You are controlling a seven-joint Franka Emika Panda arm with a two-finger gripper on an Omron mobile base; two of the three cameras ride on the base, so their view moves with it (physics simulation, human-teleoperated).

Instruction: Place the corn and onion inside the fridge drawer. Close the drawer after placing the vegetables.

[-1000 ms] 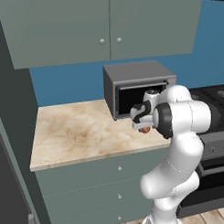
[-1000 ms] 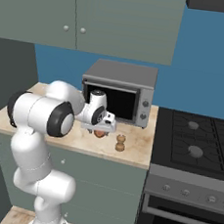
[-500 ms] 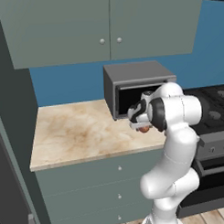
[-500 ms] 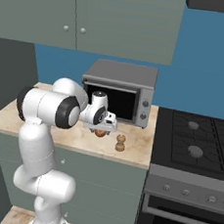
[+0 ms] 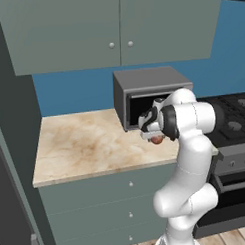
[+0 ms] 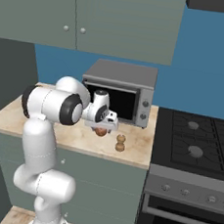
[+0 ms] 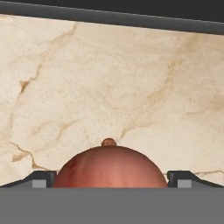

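The gripper pinches the onion, one finger at 9 o'clock of it and the other at 3 o'clock, with the marble counter spread beneath. From the left base view the onion hangs under the gripper, in front of the toaster oven at the counter's 3 o'clock end. From the right base view the onion sits just beside a small tan knobbed thing, which lies at its 4 o'clock.

The step in hand looks like carrying the onion off toward the fridge. To do it well, keep the squeeze steady, since a round ball can roll out of flat pads. Raise it enough to clear the counter and the knobbed thing before swinging away, and keep the elbow off the oven's front.
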